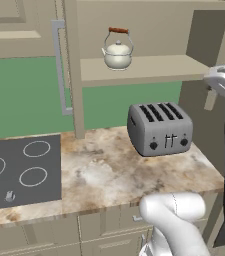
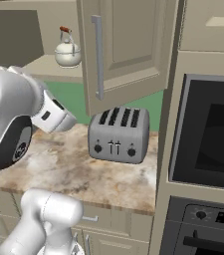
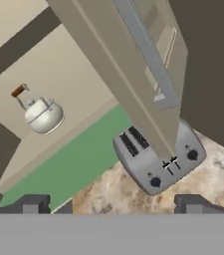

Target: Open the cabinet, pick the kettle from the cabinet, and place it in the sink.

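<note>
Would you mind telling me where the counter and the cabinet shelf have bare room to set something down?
The marble counter is bare between the cooktop and the toaster, and along its front edge. The cabinet shelf is bare to the right of the kettle. It is tightest at the toaster, under the open door.

Claw (image 3: 112, 204) spread wide, its two dark fingertips (image 3: 31, 204) low at either side with nothing between them. Cabinet (image 3: 83, 69) stands open: one door (image 3: 148, 94) swung out edge-on through the middle of the view, silver bar handle (image 3: 146, 55) along it, and the cream-white kettle (image 3: 43, 115) sits alone on the beige shelf (image 3: 78, 107) inside, upright, wooden-barred handle raised. Under the door's lower corner, a grey four-slot toaster (image 3: 161, 157) on the marbled desk (image 3: 218, 174), green wall (image 3: 78, 167) behind it.
</note>
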Robot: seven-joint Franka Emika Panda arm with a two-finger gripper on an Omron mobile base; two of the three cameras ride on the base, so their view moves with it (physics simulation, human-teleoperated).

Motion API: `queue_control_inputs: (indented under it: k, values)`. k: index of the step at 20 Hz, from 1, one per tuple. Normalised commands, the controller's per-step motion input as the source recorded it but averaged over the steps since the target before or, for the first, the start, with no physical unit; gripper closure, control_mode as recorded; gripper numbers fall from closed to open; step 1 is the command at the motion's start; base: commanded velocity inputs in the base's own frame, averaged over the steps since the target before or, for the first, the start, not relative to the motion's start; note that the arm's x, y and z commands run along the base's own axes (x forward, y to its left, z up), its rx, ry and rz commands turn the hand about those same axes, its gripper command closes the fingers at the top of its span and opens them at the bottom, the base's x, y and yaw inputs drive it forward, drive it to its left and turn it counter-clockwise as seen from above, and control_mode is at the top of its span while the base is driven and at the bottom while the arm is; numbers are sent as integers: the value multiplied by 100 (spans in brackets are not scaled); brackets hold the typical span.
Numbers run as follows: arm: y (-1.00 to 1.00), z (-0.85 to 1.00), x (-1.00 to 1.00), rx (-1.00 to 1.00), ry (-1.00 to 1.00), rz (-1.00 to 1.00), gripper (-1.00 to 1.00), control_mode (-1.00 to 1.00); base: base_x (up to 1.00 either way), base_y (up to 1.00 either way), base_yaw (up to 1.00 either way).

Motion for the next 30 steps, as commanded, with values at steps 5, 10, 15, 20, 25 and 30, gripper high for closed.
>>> queue_control_inputs:
  k: [5, 10, 15, 20, 25, 30]
  values:
    - [46, 5, 3, 5, 5, -21, -100, -100, 0, 0, 0]
    - [34, 0, 32, 8, 3, -31, -100, -100, 0, 0, 0]
    - [19, 0, 38, 20, -1, -17, -100, -100, 0, 0, 0]
    - [7, 0, 43, 19, -7, -7, -100, -100, 0, 0, 0]
    - [-6, -10, 42, 8, -15, -11, -100, -100, 0, 0, 0]
    - [-10, -10, 36, 0, -26, -22, -100, -100, 0, 0, 0]
